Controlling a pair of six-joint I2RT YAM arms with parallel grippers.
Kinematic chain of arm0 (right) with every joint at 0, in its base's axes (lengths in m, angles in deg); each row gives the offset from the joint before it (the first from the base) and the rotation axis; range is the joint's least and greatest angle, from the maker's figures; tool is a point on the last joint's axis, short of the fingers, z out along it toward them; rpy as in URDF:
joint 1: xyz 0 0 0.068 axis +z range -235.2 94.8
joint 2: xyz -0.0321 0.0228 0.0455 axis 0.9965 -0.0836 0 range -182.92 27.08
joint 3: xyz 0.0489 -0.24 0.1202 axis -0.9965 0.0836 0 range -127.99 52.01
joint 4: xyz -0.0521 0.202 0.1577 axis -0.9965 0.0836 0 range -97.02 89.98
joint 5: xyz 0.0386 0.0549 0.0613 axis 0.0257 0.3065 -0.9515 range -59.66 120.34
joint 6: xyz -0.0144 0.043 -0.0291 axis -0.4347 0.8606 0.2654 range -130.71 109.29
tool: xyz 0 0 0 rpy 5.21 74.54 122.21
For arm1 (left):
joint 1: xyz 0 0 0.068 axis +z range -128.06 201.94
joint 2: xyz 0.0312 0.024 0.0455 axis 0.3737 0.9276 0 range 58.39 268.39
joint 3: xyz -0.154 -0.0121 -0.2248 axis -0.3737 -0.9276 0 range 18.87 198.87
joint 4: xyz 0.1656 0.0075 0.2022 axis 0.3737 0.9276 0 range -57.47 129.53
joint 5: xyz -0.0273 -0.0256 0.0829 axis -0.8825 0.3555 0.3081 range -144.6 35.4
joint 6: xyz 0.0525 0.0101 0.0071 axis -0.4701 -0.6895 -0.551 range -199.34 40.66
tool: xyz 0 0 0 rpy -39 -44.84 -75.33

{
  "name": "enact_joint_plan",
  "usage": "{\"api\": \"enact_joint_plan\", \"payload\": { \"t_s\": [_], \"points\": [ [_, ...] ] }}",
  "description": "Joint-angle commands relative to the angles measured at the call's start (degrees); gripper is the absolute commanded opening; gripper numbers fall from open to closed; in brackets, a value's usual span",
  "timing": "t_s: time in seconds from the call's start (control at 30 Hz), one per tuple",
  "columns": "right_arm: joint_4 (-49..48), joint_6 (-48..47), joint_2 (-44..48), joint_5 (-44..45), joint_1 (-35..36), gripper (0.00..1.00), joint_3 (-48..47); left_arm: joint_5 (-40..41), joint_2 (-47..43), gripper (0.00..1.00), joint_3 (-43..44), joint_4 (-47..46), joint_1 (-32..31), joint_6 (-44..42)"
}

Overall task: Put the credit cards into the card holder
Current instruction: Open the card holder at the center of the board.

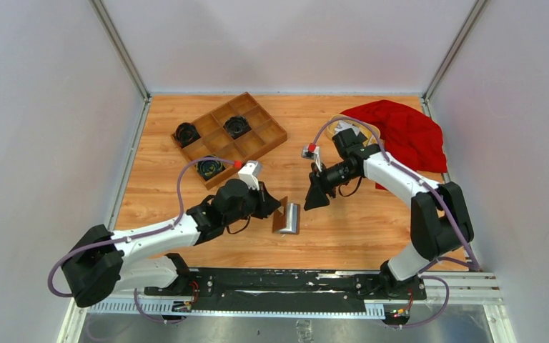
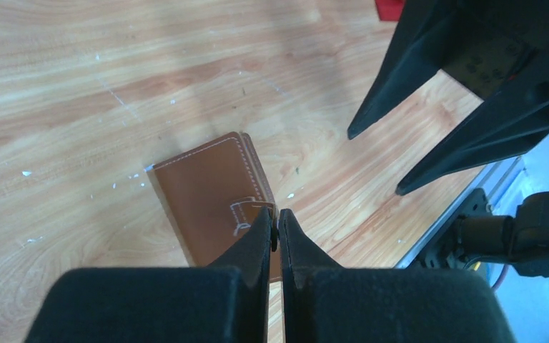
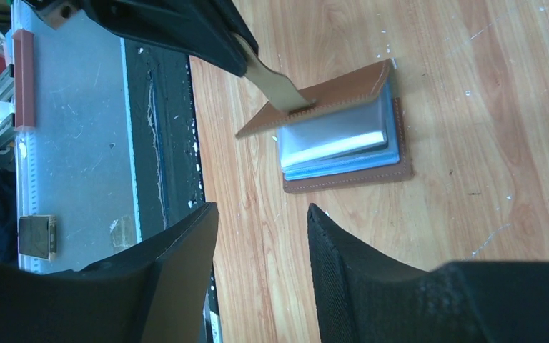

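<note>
From above, you see the card holder (image 1: 289,219) on the wooden table (image 1: 357,236) near the front edge, between the two arms, with one leaf raised. Your left gripper (image 1: 277,208) is at its left edge. Your right gripper (image 1: 313,199) hangs just beside the holder on the right, not touching it. Farther back stand a wooden compartment tray (image 1: 251,143), with black round things (image 1: 236,126) in three of its compartments, and a red cloth (image 1: 404,132) at the right rear.

On the left wrist view, your left fingers are pressed together on the small stitched tab of the holder's brown outer leaf, which tilts up off the table. The right gripper's two black fingers show at upper right, spread, with nothing between them.

On the right wrist view, the holder is open. Its bottom leaf lies flat with the grey-blue shiny pockets facing up. The top leaf is held at a slant by a tan strap (image 3: 275,82) clamped in the left gripper. Your right fingers stand apart over bare table, short of the holder. Whether any credit cards sit in the pockets you cannot tell.
</note>
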Motion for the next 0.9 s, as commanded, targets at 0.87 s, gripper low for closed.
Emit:
{"api": "enact_joint_plan", "payload": {
  "t_s": [0.87],
  "points": [
    [-2.2, 8.2, -14.1, -3.7, 3.8, 0.48, -3.0, 0.3, -3.3, 0.00, -5.4, 0.6, 1.4, -0.1]
  ]
}}
